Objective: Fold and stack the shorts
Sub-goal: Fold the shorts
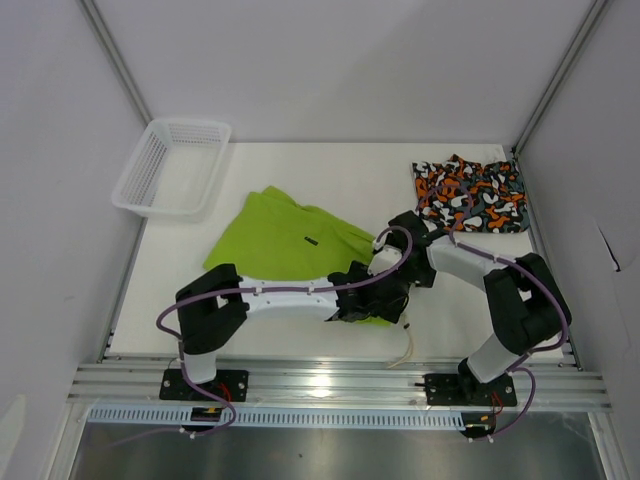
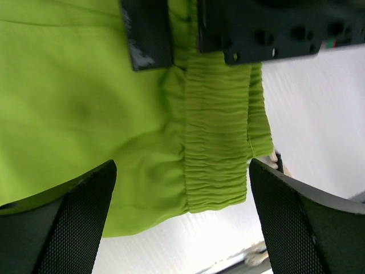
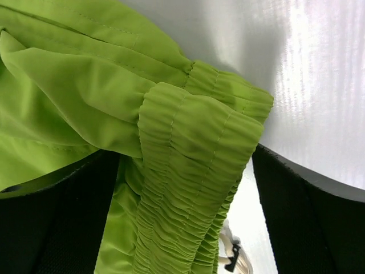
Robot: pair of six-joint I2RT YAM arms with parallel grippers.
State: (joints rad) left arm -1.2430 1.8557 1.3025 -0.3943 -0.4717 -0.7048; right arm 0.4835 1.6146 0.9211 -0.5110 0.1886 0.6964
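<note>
While the left fingers (image 2: 68, 222) and right fingers (image 3: 308, 217) hover wide open astride the waistband (image 2: 217, 142), gripping nothing, the lime green shorts (image 1: 290, 235) lie rumpled on the desk (image 1: 330, 170), likely lined up for folding; camo shorts (image 1: 470, 195) sit folded far right.

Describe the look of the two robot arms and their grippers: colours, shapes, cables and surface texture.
Both the left arm and right arm have white tubular links between chunky black joints, on black bases. A purple cable loops along each. The left gripper and right gripper each have two broad black fingers; the left's pads show a fine mesh texture. No legible markings show.
</note>
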